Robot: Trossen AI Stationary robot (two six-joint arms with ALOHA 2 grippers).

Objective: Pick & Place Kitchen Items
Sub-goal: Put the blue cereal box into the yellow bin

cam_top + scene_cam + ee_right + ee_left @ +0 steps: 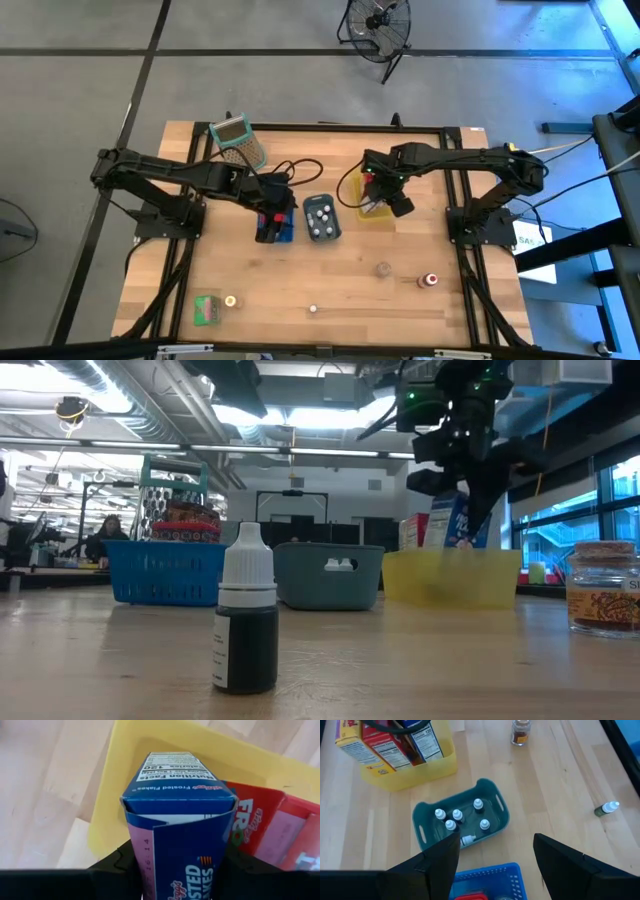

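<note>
My right gripper (384, 203) is shut on a small blue cereal carton (180, 820) over the yellow tray (377, 217), where a red carton (260, 830) stands beside it. In the low view the blue carton (456, 520) reaches down behind the yellow tray's wall (450, 578). My left gripper (495, 857) stands open and holds nothing, above the near end of the grey-blue tray (422, 827) and the blue tray (487, 875). Several white-capped bottles (456, 815) stand in the grey-blue tray. My right gripper pinches the blue carton between its two fingers (112, 865), one on each narrow side (136, 855), at the carton's upper part. The fingers come from above, pointing down. The carton hangs upright below them, and the yellow tray's wall hides its lower end.
A green-rimmed metal box grater stands at the far left. Near the table's front edge lie a green carton (207, 308), a small dropper bottle (245, 615), a jar (382, 269) and a red-topped jar (428, 280). Bare wood lies between them and the trays.
</note>
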